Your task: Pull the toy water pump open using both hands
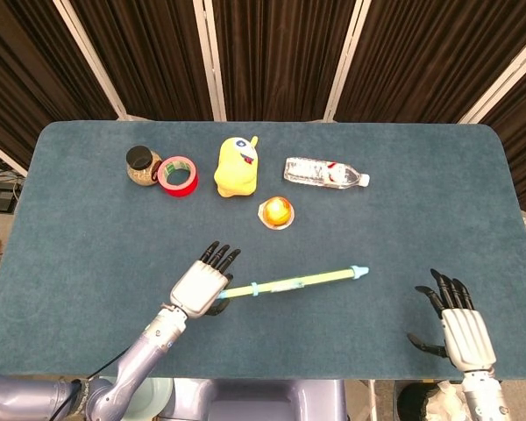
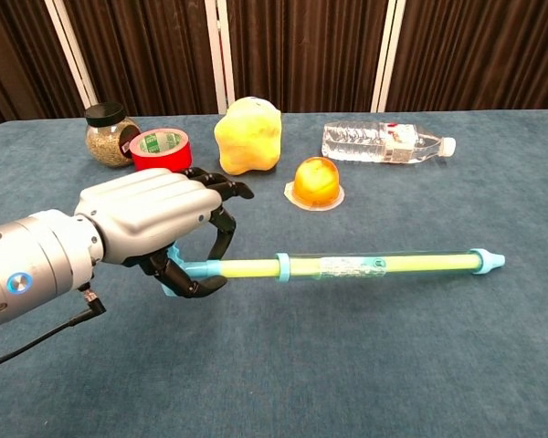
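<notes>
My left hand (image 2: 155,228) is clamped on the toy water pump (image 2: 347,266) handle end, holding it off the bench (image 1: 96,228) so the nozzle end stays free. My right hand (image 1: 460,329) is off to the side, fingers apart, empty; it needs the barrel.

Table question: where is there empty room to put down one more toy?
The table is bare along its right side, between the water bottle and the right hand, and at far left, below the jar. It is crowded in the back row: jar, red tape, yellow toy, orange cup, bottle.
</notes>
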You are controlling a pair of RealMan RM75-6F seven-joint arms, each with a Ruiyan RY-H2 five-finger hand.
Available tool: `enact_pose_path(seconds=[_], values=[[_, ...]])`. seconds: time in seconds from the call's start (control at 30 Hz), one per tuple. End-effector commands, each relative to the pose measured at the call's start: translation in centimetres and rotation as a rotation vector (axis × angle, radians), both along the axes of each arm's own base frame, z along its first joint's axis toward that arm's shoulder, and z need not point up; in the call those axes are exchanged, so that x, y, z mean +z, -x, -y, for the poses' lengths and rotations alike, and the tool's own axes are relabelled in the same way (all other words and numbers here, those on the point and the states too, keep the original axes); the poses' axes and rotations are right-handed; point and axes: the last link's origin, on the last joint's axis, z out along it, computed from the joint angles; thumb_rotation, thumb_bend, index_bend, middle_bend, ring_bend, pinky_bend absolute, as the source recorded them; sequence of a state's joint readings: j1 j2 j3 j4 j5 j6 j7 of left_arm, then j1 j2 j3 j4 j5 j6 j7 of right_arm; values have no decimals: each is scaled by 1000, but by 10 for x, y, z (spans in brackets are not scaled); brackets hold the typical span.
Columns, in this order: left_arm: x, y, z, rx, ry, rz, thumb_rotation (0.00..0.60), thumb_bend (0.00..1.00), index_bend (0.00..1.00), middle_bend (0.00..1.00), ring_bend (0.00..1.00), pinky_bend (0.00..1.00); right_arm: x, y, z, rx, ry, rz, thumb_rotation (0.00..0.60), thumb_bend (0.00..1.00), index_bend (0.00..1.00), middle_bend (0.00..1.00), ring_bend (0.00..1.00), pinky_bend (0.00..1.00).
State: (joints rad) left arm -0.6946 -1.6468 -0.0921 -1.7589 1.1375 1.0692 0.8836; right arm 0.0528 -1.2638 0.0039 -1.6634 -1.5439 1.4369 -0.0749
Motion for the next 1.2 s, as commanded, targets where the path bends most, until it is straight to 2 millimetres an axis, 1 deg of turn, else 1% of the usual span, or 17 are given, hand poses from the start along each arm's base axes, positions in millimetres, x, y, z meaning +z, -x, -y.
enact_pose_path(seconds=[0.03,0.33,0.73,0.87,0.97,1.07,1.2], values=[[2,-3,1,-21,6,3,600,392,589,41,0,14,-6,-8,7,12,1,11,600,229,306,15,0,0],[7,-5,-1,-55,21,11,600,391,592,43,0,14,-38,-27,25,11,-46,-45,600,241,384,55,0,0],[11,-3,-4,-64,29,17,600,392,593,44,0,14,-77,-50,38,-29,-73,-86,600,243,396,61,1,0],[13,-4,-5,-66,29,27,600,391,595,45,0,14,-87,-57,41,-50,-73,-74,600,246,416,64,1,0],[15,-5,-6,-73,34,29,600,391,596,45,0,14,-91,-61,44,-58,-72,-68,600,271,439,71,4,0],[16,-7,-5,-77,39,32,600,391,597,45,0,14,-95,-62,46,-73,-70,-57,600,296,443,73,5,0],[17,-9,-4,-88,43,31,600,391,598,45,0,14,-99,-63,52,-94,-57,-52,600,303,443,73,7,0]])
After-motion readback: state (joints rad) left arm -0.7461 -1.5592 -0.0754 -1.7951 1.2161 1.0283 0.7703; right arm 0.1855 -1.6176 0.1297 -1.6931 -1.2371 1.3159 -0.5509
